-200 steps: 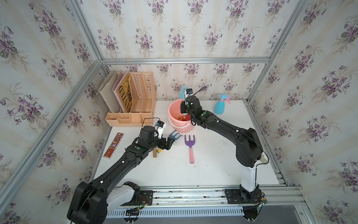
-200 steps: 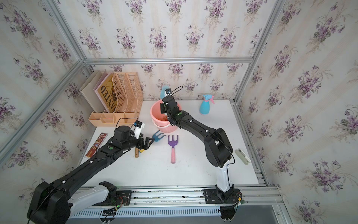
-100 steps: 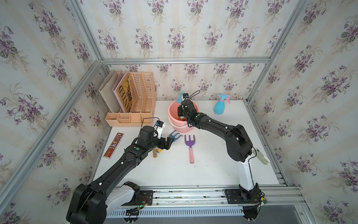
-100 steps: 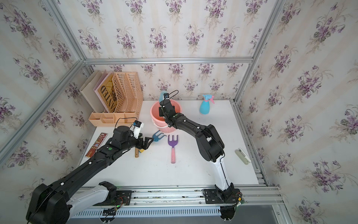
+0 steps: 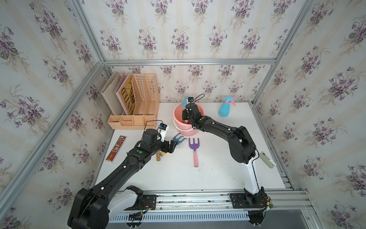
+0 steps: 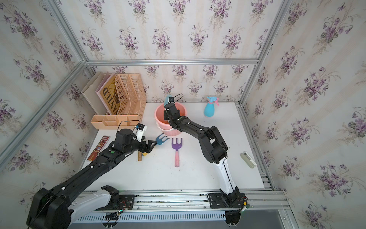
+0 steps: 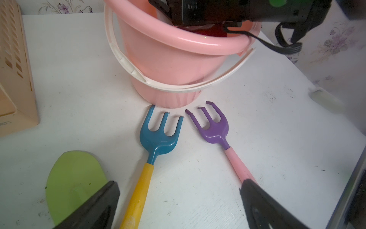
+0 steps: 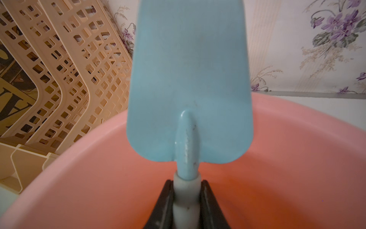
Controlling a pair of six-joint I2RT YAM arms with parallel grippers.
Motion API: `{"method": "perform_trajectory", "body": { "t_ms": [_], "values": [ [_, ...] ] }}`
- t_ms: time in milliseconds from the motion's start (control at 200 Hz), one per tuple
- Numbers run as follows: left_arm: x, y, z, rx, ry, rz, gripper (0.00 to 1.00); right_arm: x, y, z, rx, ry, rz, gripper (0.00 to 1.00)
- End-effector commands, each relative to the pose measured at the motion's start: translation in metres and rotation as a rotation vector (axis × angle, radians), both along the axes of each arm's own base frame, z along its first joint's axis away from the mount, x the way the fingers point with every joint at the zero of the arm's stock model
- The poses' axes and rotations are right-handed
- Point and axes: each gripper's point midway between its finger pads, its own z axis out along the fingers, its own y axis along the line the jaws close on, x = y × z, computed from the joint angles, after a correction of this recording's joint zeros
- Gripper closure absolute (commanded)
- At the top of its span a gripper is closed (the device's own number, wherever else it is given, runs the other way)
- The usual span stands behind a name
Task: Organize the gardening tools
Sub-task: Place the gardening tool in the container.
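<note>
My right gripper (image 8: 187,190) is shut on the pale handle of the light-blue trowel (image 8: 190,89), whose blade (image 5: 185,101) stands up over the back rim of the pink bucket (image 5: 175,117). Something red (image 7: 215,31) lies inside the bucket. My left gripper (image 7: 179,184) hangs open low over the yellow handle of the blue fork (image 7: 158,138), which lies in front of the bucket. The purple fork with a pink handle (image 7: 213,128) lies beside it. A green shovel (image 7: 75,174) lies under one left finger. The blue spray bottle (image 5: 225,109) stands at the back right.
A beige file organiser (image 5: 138,103) stands at the back left, close to the bucket. A red-brown flat box (image 5: 116,148) lies by the left table edge. A small pale object (image 5: 267,159) rests by the right table edge.
My right arm has folded its elbow in toward its base and lowered the trowel deeper into the bucket. The left arm has barely moved and stays open.
</note>
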Motion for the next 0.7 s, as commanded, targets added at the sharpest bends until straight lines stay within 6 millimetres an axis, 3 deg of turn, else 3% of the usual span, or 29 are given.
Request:
{"method": "perform_trajectory", "body": {
  "t_ms": [0, 175, 475, 694],
  "values": [
    [0.001, 0.001, -0.001, 0.015, -0.006, -0.002, 0.01, -0.001, -0.006, -0.007, -0.023, 0.018, -0.012, 0.8],
    [0.001, 0.002, -0.001, 0.017, -0.007, 0.001, 0.01, -0.001, -0.008, 0.001, -0.019, 0.001, -0.017, 0.64],
    [0.001, 0.002, 0.0, 0.017, -0.009, 0.001, 0.01, -0.002, -0.009, 0.01, -0.008, -0.01, -0.012, 0.47],
    [0.004, 0.01, -0.004, 0.058, 0.012, 0.042, 0.01, -0.008, -0.012, 0.043, 0.043, -0.072, -0.004, 0.39]
  ]
}}
